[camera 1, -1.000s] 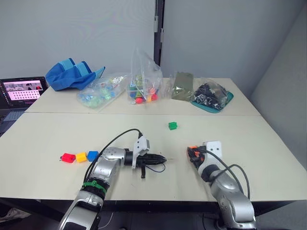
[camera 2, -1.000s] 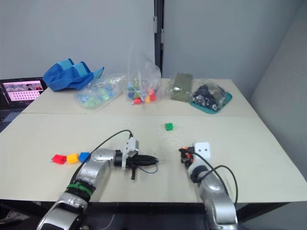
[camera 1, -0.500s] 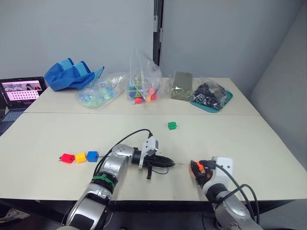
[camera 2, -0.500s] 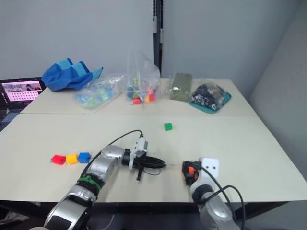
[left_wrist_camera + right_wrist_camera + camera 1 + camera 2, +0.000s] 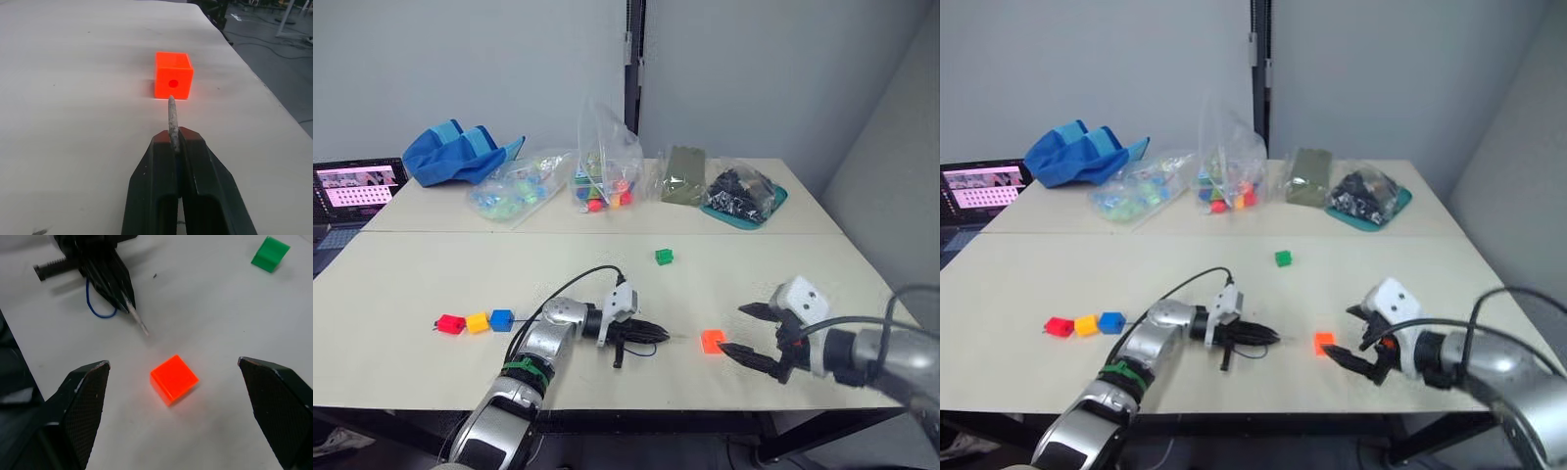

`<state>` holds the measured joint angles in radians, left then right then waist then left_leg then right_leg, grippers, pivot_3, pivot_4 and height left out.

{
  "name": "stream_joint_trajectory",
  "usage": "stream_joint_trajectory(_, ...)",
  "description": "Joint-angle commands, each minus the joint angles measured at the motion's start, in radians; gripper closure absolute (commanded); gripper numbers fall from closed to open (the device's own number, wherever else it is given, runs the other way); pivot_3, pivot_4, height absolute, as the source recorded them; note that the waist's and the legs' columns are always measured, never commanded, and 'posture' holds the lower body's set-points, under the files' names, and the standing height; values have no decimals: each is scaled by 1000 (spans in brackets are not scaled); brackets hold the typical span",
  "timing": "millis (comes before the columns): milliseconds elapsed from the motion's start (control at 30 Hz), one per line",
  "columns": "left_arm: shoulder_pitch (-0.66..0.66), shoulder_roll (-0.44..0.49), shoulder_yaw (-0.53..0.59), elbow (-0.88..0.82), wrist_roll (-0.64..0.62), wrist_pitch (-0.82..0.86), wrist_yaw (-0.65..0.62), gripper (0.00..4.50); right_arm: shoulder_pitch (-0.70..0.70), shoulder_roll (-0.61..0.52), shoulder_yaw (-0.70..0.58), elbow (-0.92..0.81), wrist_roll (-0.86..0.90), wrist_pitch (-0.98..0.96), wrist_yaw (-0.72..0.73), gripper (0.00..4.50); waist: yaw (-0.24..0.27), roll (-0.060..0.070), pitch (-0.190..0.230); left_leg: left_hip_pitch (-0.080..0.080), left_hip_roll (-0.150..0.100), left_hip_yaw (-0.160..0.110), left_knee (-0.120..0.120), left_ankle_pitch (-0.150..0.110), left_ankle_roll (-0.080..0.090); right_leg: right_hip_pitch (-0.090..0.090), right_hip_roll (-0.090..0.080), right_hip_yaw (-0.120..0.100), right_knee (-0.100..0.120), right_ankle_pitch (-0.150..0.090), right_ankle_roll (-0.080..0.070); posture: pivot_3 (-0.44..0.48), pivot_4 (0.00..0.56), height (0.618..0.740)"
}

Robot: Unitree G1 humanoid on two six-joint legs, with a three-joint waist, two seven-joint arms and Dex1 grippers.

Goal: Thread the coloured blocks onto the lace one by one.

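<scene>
Black fingers of the right gripper point(image 5: 744, 336) are spread wide apart and hold nothing. They lie low over the table point(image 5: 803, 264), pointing left, with the orange block point(image 5: 712, 341) resting on the tabletop just beyond their tips; in the right wrist view the block point(image 5: 173, 379) is seen between the two fingers point(image 5: 83, 396) and clear of both. The right forearm reaches in from the right edge of the scene, almost level with the table.

The left gripper point(image 5: 651, 334) is closed on the pale stiff tip of the lace point(image 5: 171, 116), which sticks out past its fingertips and is aimed at the round hole in the near face of the orange block point(image 5: 172, 75); the tip stops just short of the hole. A small loop of the dark blue lace point(image 5: 100, 308) hangs under the gripper. The left forearm lies low across the near middle of the table, pointing right.

Red point(image 5: 451, 323), yellow point(image 5: 478, 320) and blue point(image 5: 502, 319) blocks are lined up touching one another on the near left. The green block point(image 5: 665, 257) sits alone further back, near the middle of the table.
</scene>
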<state>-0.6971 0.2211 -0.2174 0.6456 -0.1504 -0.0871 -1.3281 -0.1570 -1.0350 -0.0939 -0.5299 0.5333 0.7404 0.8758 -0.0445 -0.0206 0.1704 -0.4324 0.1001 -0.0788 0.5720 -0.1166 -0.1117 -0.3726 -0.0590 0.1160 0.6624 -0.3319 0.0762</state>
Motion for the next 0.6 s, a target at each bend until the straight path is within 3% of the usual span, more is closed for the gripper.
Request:
stream_joint_trajectory(33,30,1,3,-84,-4,6,37,4500,-110,-52,177,186,-172,-227,196,73,2,0,0,0,0,0,0,0,0,0,0,0,-1,0,0,0,150,740)
stream_joint_trajectory(333,75,3,-9,-164,4,34,92,4500,-340,60,390,477,-342,-414,393,73,6,0,0,-1,0,0,1,0,-1,0,0,0,-1,1,0,0,150,740)
stream_joint_trajectory(433,81,0,-16,-177,5,41,101,4500,-359,99,395,517,-357,-427,403,913,8,0,0,-1,0,0,1,0,-1,0,0,0,-1,1,0,0,150,740)
stream_joint_trajectory(600,77,-11,-41,-168,15,49,102,4500,-358,124,395,526,-391,-456,407,2720,10,1,0,-1,-1,0,1,0,-1,0,0,0,0,1,0,0,150,740)
